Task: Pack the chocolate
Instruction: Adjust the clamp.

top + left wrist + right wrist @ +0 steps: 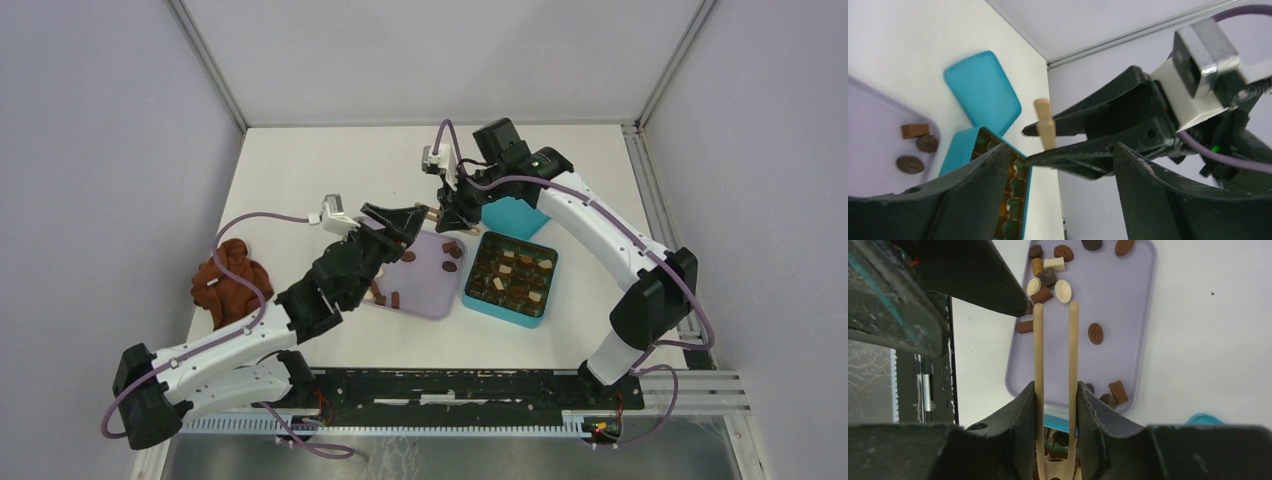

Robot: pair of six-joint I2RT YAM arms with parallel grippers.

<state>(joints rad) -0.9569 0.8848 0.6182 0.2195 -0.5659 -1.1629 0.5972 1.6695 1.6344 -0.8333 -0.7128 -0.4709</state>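
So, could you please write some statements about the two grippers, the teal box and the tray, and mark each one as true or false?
1. The right gripper holds wooden tongs. True.
2. The left gripper is shut on a chocolate. False: it is open and holds nothing.
3. The teal box has its lid on. False: the box is open, and the teal lid lies on the table beyond it.
4. Loose chocolates lie on the lavender tray. True.
5. The rust-brown cloth lies in the tray. False: it lies on the table, left of the tray.
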